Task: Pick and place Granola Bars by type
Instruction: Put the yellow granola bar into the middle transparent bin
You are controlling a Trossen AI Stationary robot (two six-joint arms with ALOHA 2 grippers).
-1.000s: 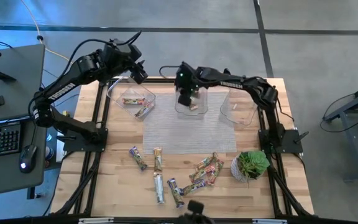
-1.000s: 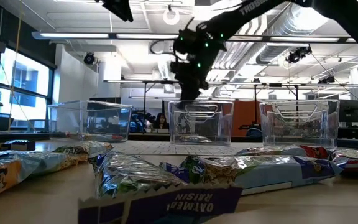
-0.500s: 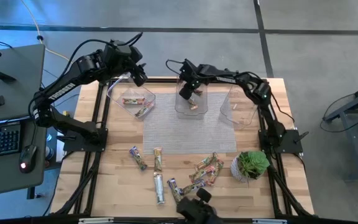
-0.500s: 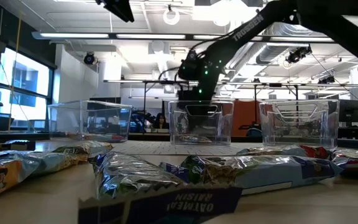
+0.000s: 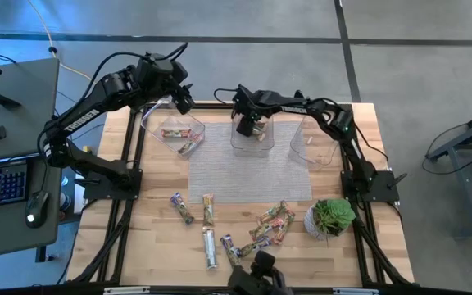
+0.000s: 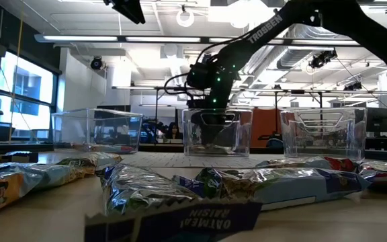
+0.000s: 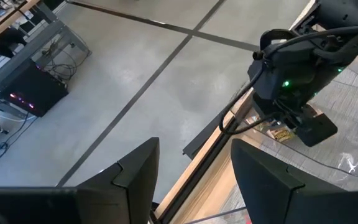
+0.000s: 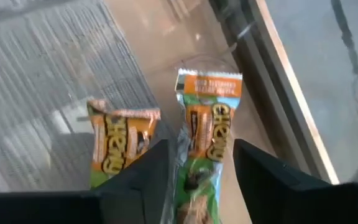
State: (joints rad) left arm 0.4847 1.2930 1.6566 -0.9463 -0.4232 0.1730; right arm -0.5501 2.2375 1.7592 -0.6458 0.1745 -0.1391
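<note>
R gripper (image 5: pixel 250 129) jaws apart over middle bin (image 5: pixel 270 144), orange bar (image 8: pixel 209 124) dropped w/ its match; next: lift out, grab another from pile (image 5: pixel 270 225)

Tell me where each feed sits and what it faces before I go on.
High view: overhead, straight down on the wooden table; both arms show.
Low view: at tabletop height, facing three clear plastic bins; the right arm reaches in.
Left wrist view: past the open left pincer, toward the floor and the right arm.
Right wrist view: open right pincer over two orange-green wrapped granola bars.
Shared: the middle bin, high and low.
</note>
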